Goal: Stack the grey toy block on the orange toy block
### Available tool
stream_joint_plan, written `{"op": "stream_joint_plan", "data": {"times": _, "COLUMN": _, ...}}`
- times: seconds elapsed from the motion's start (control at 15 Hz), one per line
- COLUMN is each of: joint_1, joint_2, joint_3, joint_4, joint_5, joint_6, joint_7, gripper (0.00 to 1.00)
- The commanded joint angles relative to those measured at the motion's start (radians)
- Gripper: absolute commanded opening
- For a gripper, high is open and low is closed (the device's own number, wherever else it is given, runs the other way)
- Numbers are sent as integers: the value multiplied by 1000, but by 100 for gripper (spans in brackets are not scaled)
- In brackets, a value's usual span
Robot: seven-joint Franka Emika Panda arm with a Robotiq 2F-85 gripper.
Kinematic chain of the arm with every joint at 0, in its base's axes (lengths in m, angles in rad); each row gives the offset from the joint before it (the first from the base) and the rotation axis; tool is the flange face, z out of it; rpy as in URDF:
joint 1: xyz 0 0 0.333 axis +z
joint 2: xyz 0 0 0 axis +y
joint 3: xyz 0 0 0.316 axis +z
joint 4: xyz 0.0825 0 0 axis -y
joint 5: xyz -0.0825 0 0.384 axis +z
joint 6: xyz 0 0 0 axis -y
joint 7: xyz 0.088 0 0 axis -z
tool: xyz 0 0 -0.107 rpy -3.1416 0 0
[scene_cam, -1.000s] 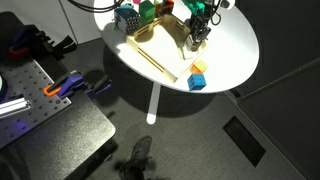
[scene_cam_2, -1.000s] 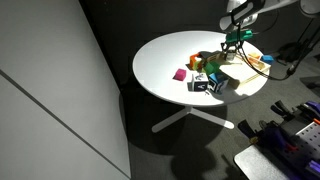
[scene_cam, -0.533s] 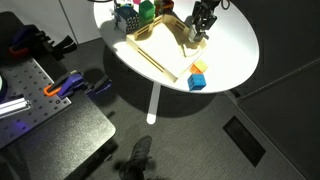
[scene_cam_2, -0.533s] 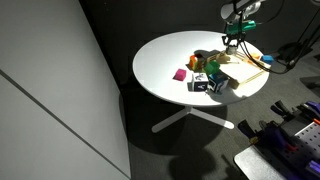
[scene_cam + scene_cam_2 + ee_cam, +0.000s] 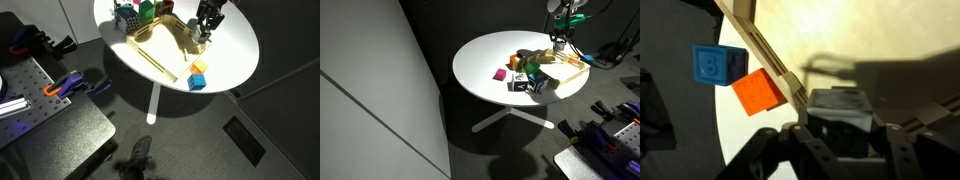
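- Exterior view. The Robotiq gripper [image 5: 207, 27] hangs over the round white table [image 5: 238, 55], well apart from the small plain orange toy cube [image 5: 198, 68]. A bright blue toy cube [image 5: 197, 82] sits just beside the orange toy cube. A pale wooden slatted frame [image 5: 160, 48] lies between the orange toy cube and the gripper. The load in the jaws is too small to make out here.
- Exterior view. The gripper [image 5: 560, 38] stands above the wooden slatted frame [image 5: 567, 68]. The orange toy cube cannot be identified with certainty.
- Wrist view. The jaws are clenched on the small, angular, dull grey toy block [image 5: 838, 100], held between the fingers of the gripper [image 5: 840, 125]. The orange toy cube [image 5: 760, 92] lies across a frame slat from it, with the blue toy cube [image 5: 720, 65] just beyond.
- Step in hand (judgement): carrying the block to the orange toy cube.
  - Keep it high enough to clear the slat.
  - Centre it over the orange toy cube and square the faces.
  - Lower it until the two touch, and only then release.
  - The neighbouring blue toy cube leaves little finger room.
  - The wedge-like base may rock.
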Motion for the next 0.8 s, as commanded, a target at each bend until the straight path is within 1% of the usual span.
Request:
{"op": "stream_joint_plan", "data": {"times": 0.0, "joint_1": -22, "joint_2": -49, "joint_3": -14, "joint_4": -65, "joint_5": -25, "joint_6": -15, "joint_7": -8, "gripper": 31}}
{"op": "stream_joint_plan", "data": {"times": 0.4, "joint_1": -69, "joint_2": -45, "joint_3": -42, "joint_4": -106, "joint_5": -29, "joint_6": -5, "joint_7": -11, "gripper": 31}}
{"op": "stream_joint_plan", "data": {"times": 0.73, "joint_1": -87, "joint_2": -39, "joint_3": -51, "joint_4": -135, "joint_5": -29, "joint_6": 24, "joint_7": -7, "gripper": 31}}
